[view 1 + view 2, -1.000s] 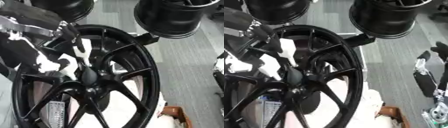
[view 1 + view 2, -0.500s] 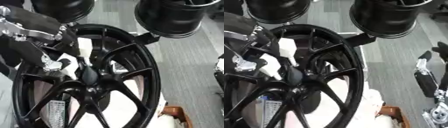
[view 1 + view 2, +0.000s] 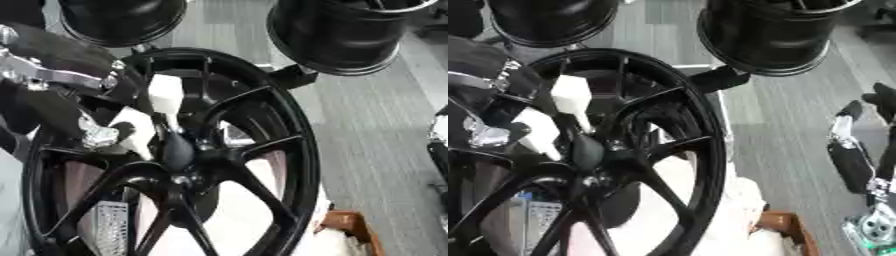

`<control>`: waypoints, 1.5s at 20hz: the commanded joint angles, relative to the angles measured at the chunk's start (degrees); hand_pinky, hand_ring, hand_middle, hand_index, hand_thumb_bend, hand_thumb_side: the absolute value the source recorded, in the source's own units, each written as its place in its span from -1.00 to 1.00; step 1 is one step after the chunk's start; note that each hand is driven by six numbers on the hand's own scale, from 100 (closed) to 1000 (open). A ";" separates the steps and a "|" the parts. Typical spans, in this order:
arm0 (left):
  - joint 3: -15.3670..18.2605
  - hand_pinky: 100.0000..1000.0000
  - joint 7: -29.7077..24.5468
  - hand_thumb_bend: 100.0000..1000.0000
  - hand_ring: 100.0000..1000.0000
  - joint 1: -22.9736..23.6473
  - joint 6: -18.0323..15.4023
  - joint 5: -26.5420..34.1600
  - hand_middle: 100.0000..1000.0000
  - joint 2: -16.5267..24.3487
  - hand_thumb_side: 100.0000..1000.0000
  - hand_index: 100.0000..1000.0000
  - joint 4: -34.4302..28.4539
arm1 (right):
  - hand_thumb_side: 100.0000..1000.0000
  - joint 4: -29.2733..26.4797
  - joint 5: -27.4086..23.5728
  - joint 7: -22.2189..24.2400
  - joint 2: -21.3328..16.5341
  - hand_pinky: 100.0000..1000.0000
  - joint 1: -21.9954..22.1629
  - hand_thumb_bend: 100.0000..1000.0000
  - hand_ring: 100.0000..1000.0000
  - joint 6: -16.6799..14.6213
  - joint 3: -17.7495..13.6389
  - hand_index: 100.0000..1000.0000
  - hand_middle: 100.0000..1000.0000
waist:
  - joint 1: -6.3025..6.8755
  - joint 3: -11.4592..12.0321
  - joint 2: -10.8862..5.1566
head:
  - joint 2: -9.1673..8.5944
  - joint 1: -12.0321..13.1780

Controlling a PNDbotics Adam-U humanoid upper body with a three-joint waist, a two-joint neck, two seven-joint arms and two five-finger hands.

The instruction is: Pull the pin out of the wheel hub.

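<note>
Wheel hub [image 3: 179, 150] just beside left robot hand [image 3: 131, 120].

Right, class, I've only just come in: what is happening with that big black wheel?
The robot's left hand reaches in from the left to the centre of the large black spoked wheel rim, its black fingers at white blocks by the dark hub. The pin itself cannot be made out, so whether it is out is unclear. Two more black rims stand behind. The right hand rests idle at the right edge.
</note>
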 commanded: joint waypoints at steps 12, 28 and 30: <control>0.69 0.59 -2.70 -1.00 0.55 0.08 -5.39 -3.41 0.41 0.59 0.38 0.67 2.15 | -0.50 -0.69 -0.42 -0.33 0.10 0.68 -0.32 -1.00 0.52 0.09 0.03 0.52 0.19 | -0.14 -0.25 -0.64 | -0.92 0.00; 1.47 0.65 -2.70 -1.00 0.60 0.48 -9.83 -2.03 0.44 0.72 0.70 0.68 3.32 | -0.49 -0.69 -0.97 -0.79 0.47 0.68 -0.30 -1.00 0.50 0.21 0.37 0.52 0.17 | -0.15 -0.28 -0.61 | -1.15 -0.21; 1.36 0.66 -2.70 -1.00 0.61 0.43 -10.48 -2.32 0.46 0.65 0.98 0.73 3.71 | -0.48 -0.69 -0.97 -0.83 0.53 0.68 -0.24 -1.00 0.50 0.22 0.35 0.51 0.17 | -0.17 -0.29 -0.59 | -1.14 -0.31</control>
